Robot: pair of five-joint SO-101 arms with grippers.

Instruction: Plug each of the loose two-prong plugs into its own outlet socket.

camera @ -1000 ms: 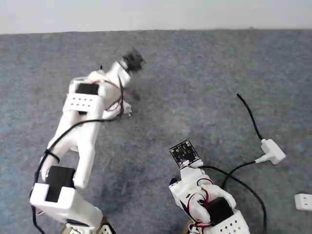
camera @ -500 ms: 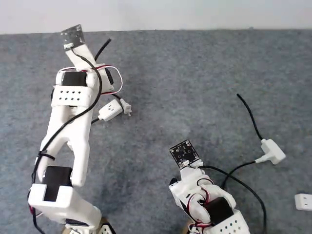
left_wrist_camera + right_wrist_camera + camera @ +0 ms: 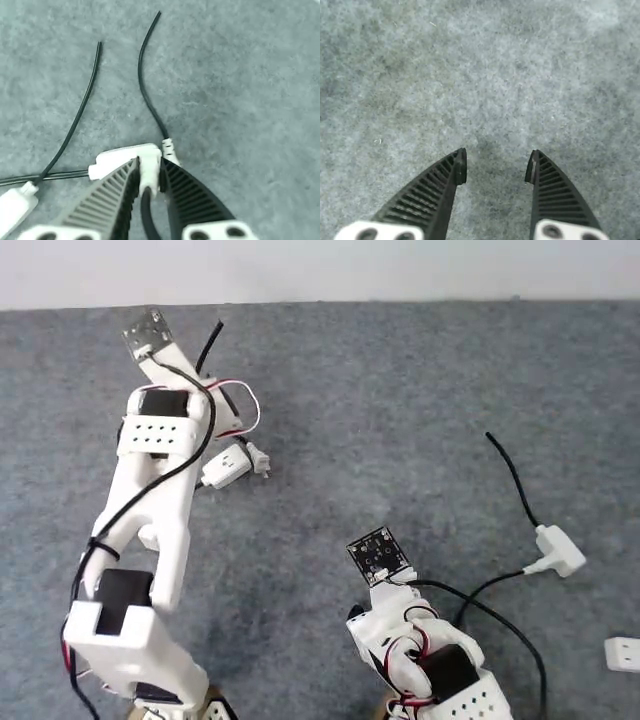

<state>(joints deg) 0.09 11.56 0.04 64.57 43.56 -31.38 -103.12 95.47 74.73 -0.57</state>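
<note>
Between the fingers of the left tool (image 3: 149,166) sits a white plug, and the tool is clamped together on it. The plug is pinched between the ribbed fingers, while a separate white outlet socket lies on the counter past one fingertip. No prongs can be made out on it. From just ahead of the fingertips a black cord (image 3: 144,85) runs away from the tool across the grey, felt-like counter (image 3: 470,60) to a cut end. A second black cord (image 3: 82,110) lies off to one side of the tool, slanting back toward a small white piece (image 3: 15,206) close beside the tool's base.

From above, a two-prong plug (image 3: 232,466) lies on the counter just beside the left arm's wrist, its prongs pointing away from the arm. Whether arm and plug touch cannot be told.

Ahead of the right tool (image 3: 496,169) is bare counter. Its fingers stand apart with nothing between them. Well apart from that tool, off the right arm's outer side, lies a white T-shaped connector (image 3: 560,550) with a thin black cable (image 3: 512,475) trailing off it. Farther out on the same side a small white block (image 3: 622,652) sits on the counter.
</note>
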